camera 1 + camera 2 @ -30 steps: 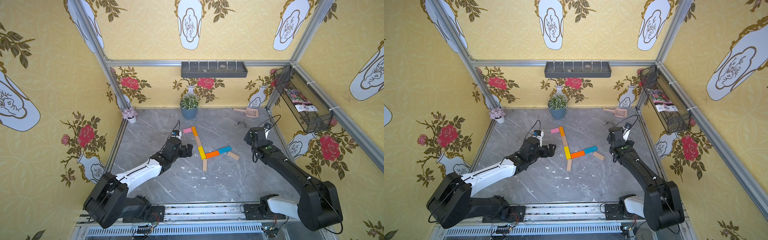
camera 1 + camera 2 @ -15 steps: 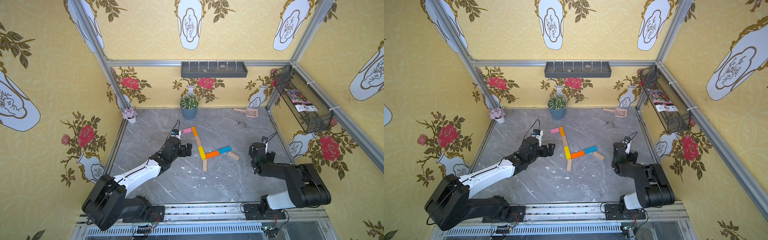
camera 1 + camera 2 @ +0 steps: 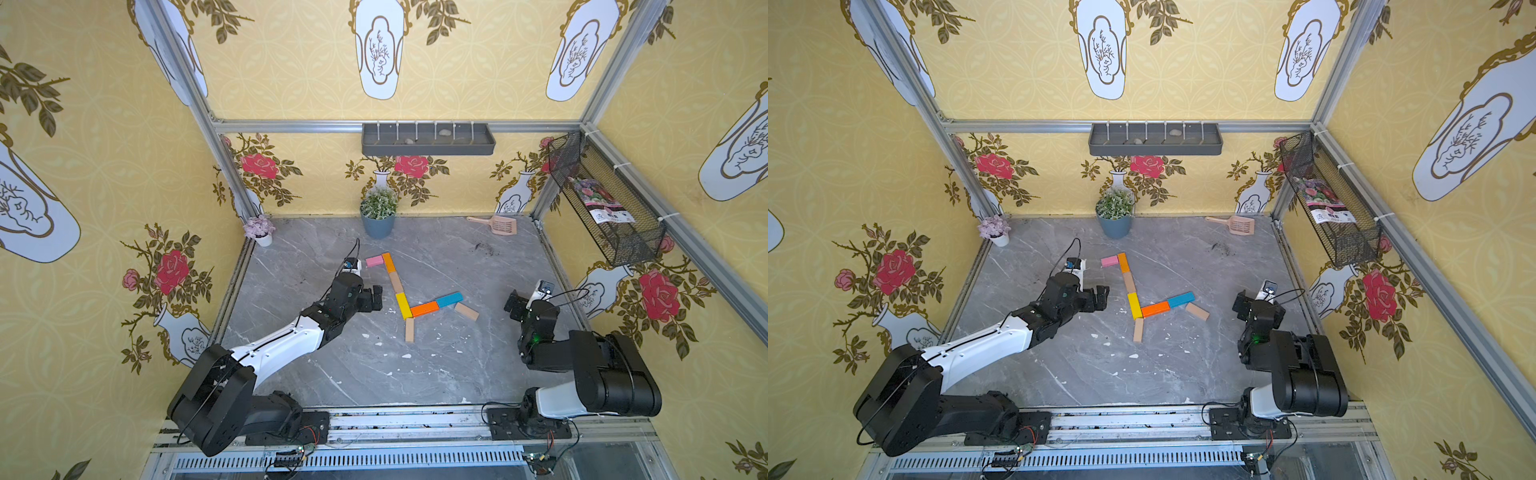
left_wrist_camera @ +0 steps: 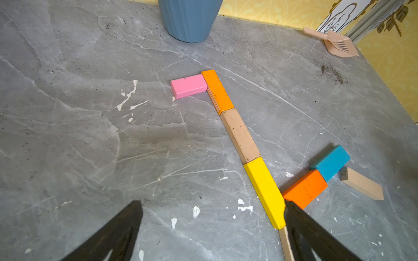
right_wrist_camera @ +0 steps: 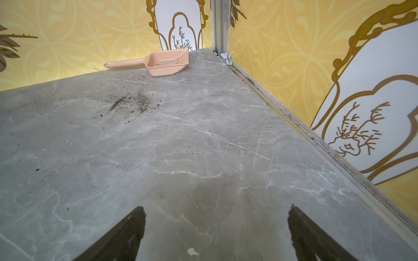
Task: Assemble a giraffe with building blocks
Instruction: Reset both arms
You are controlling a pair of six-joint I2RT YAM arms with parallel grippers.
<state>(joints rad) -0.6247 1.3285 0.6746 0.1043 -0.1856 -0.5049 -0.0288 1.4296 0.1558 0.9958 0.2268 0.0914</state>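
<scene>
**Jaws spread wide on both arms, giraffe flat between them**

Left jaws stand fully apart with nothing between them, low over the grey surface (image 3: 415, 374). Just ahead of them lies the giraffe (image 3: 405, 297), flat on that surface. Its yellow block (image 3: 402, 305) is the nearest piece. In the left wrist view it runs close past one finger (image 4: 316, 237), while both top views show a gap between the two.

From the yellow block the neck runs away from the left jaws through a tan block (image 3: 395, 282) and an orange block (image 3: 389, 262). The pink block (image 3: 374, 261) sits crosswise at the far end as the head. The body, a second orange block (image 3: 424, 308) and then a blue block (image 3: 449, 299), reaches out toward the right jaws. One tan leg (image 3: 409, 329) extends from the corner where neck meets body. The other tan leg (image 3: 466, 311) lies slanted at the blue block's end, on the side facing the right jaws; whether the two touch is unclear.

Right jaws are equally wide and empty, well apart from the giraffe. They point at the back corner, where a peach scoop (image 5: 158, 62) lies ahead of them by the wall. A blue plant pot (image 4: 190, 20) stands beyond the pink head, ahead of the left jaws.
</scene>
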